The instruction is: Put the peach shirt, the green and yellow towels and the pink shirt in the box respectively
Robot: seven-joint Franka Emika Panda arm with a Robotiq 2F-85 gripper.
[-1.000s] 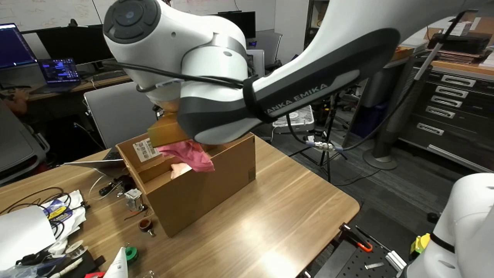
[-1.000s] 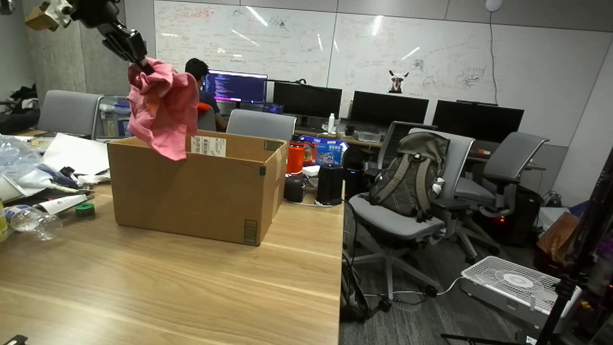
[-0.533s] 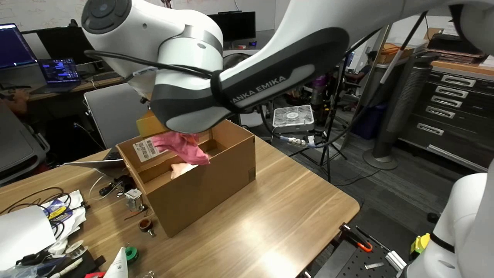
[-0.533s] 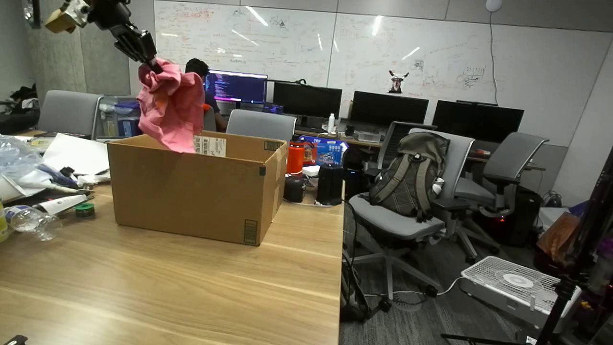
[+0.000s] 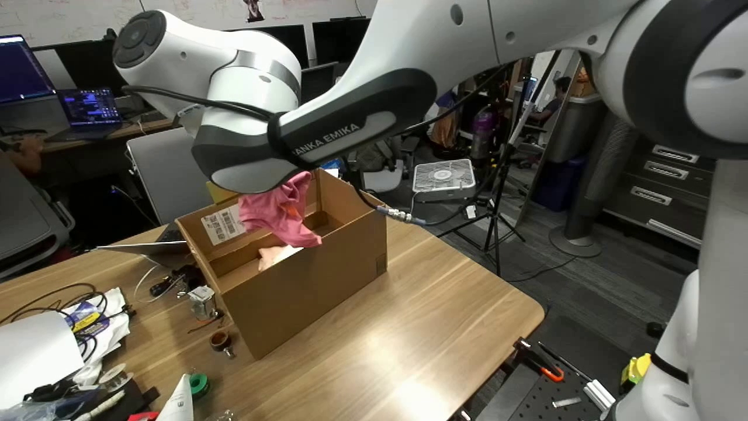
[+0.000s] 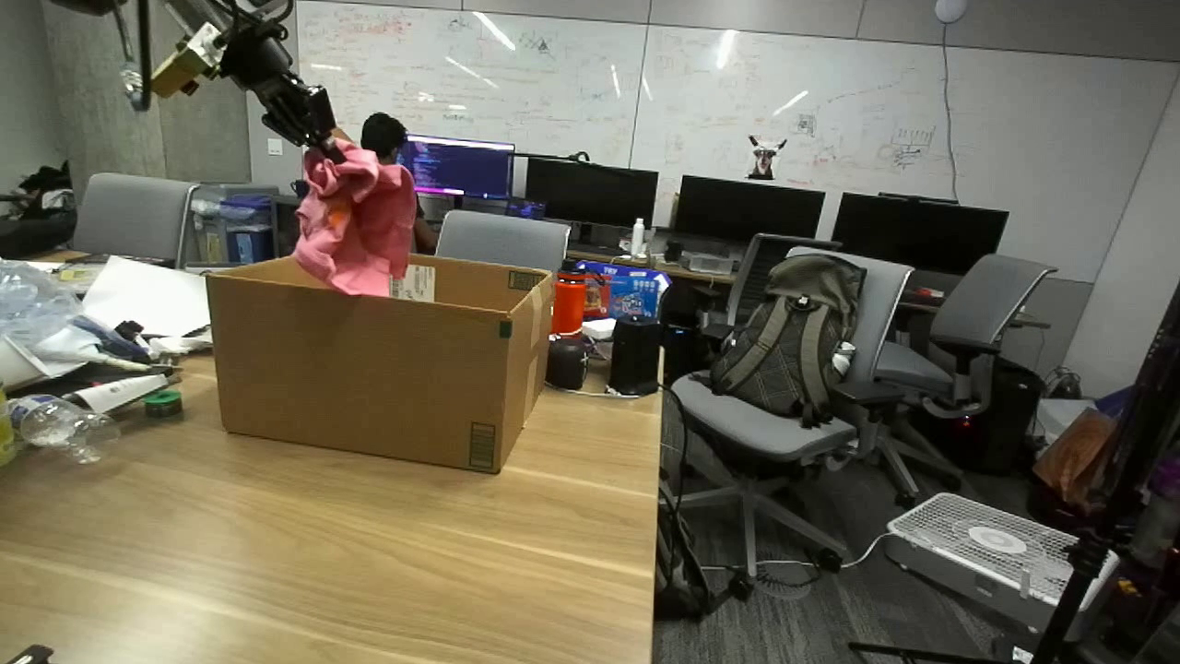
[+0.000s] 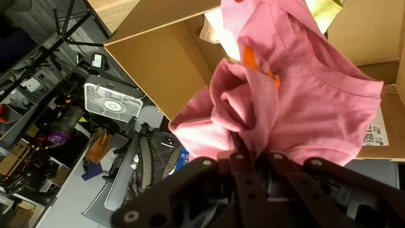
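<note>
The pincer point(image 6: 330, 150) is clenched on a bunched fold of the pink shirt point(image 7: 316, 104), which hangs from it in loose drapes, an orange patch point(image 7: 250, 57) showing among them. Below the pincer stands the open cardboard box point(image 6: 359, 369), upright on the wood-grain worktop point(image 6: 369, 544). In both exterior views the pink shirt's lower end overlaps the box's rim; whether the two touch I cannot tell. Further down beneath the pincer, inside the box, part of the peach shirt point(image 5: 268, 256) shows. Part of a yellow-green towel point(image 7: 324, 14) peeps out there too, ahead of the pincer in the wrist view and partly behind the pink shirt. The white printed label point(image 7: 378, 129) on the box's inner wall is right of the pincer in that view, and a white box fan point(image 7: 113, 101) well off to the left. In an exterior view the Franka arm point(image 5: 345, 123) hides the pincer. In an exterior view a dark-haired person point(image 6: 383, 136) shows beyond the pincer, beside a lit monitor point(image 6: 461, 166).
</note>
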